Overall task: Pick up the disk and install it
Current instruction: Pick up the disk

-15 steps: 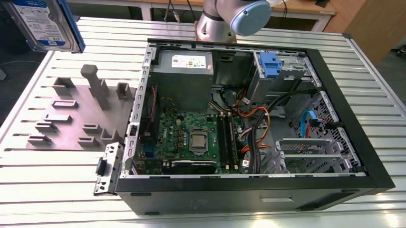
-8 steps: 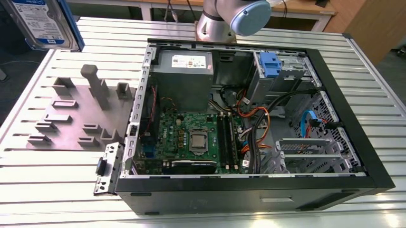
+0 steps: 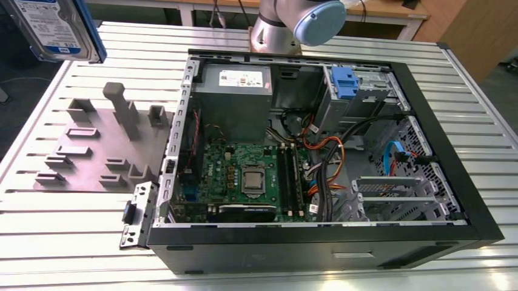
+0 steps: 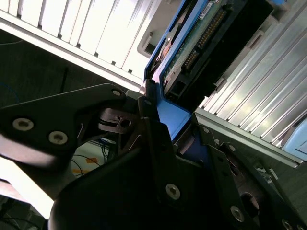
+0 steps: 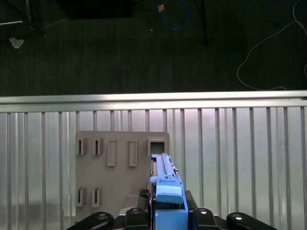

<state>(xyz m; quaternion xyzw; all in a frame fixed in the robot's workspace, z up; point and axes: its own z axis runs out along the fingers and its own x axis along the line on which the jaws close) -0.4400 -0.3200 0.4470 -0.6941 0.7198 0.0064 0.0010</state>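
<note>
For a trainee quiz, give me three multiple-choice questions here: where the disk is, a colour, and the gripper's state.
1. Where is the disk? A in the computer; B held up in the air; C lying on the table.
2. What colour is the disk's bracket? A blue; B red; C yellow.
3. The gripper is: A open and empty; B shut on the disk; C pressing the table.
Answers: 1 B, it hangs above the grey plate; 2 A, blue in both wrist views; 3 B, fingers clamp the bracket.
</note>
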